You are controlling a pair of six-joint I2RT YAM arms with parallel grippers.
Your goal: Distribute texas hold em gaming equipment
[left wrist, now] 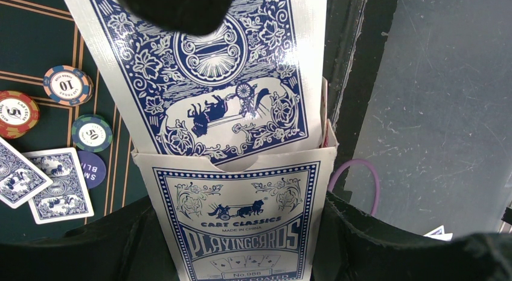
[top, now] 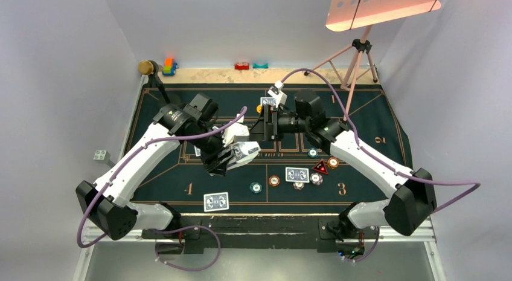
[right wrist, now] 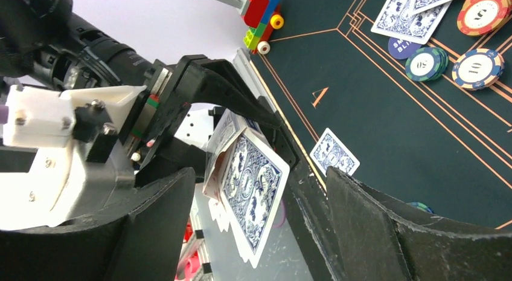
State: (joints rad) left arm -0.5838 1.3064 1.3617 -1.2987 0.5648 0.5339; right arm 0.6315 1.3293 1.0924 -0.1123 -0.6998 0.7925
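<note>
**Gripping the card box: left arm, with right jaws spread at the deck**

- Left gripper (top: 235,154): clenched on the card box (left wrist: 238,232), which is held above the middle of the green mat (top: 368,112).
- Blue-backed cards (left wrist: 205,81): a stack standing out of the box's open top.
- Right gripper (right wrist: 259,178): released, with its jaws wide apart on either side of that stack. A dark finger overlaps the stack's far end in the left wrist view; whether it touches cannot be told.
- Dealt cards, near edge (top: 216,200): beside the numeral 4.
- Dealt cards, right half (top: 297,174): near the numeral 3.
- Red triangle marker (top: 320,167): just beside those right-half cards.
- Teal chip (top: 256,187), orange chip (top: 274,180), blue disc (left wrist: 92,169): close around those same cards.
- Toy blocks (top: 169,66): beyond the mat's far left corner.
</note>
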